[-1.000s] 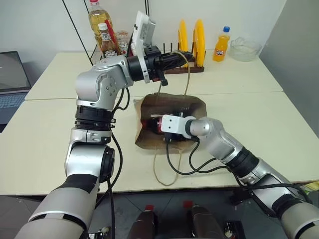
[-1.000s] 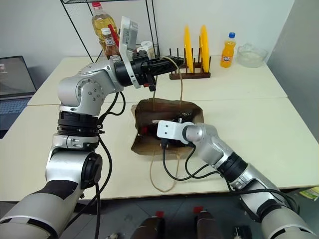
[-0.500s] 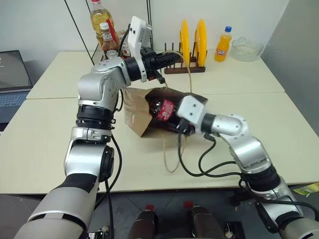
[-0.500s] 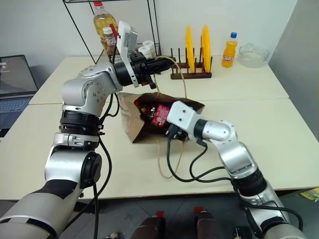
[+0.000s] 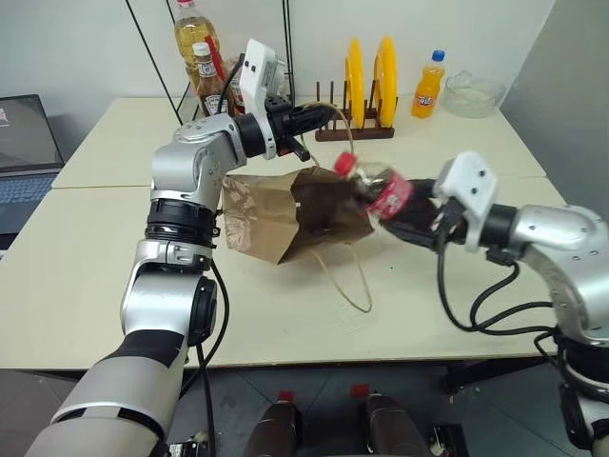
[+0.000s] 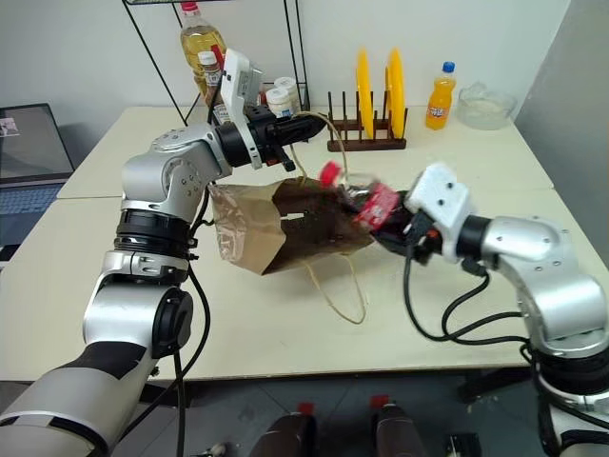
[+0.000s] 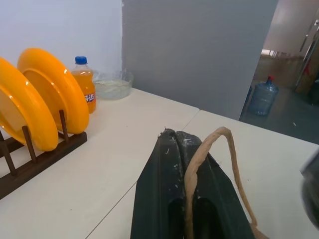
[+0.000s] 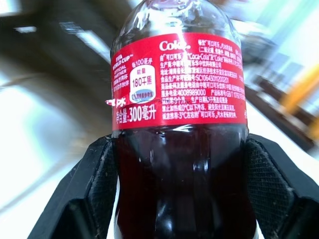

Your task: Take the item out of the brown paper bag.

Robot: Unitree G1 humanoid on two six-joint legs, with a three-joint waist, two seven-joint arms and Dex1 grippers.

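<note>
Item [image 5: 383,190] now identified as a small cola bottle, red cap and red label, dark contents; clear of the brown paper bag [image 5: 285,214], just beside its open mouth, above the table [image 5: 86,248]. Half a second back: deep in the mouth, label only just emerging. Held in the right gripper [image 8: 179,164], fingers [image 8: 102,174] clamped on either side of the lower body, cap pointing back toward the bag. Right arm swung out to the robot's right and upward since then.

Left gripper [image 7: 182,149] closed on one cord handle [image 7: 212,154], holding that side of the bag lifted; bag tilted, base resting on the table, second handle [image 5: 347,286] trailing loose toward the near edge. Left arm almost unmoved.

Judgement: extraction essentially done; remaining, a place to set the bottle down.

Open room: bare table to the right of the bag and ahead of the right arm. Plate rack [image 5: 362,86] and orange drink bottle [image 5: 424,86] close together at the far side. Near edge close below the loose handle.
</note>
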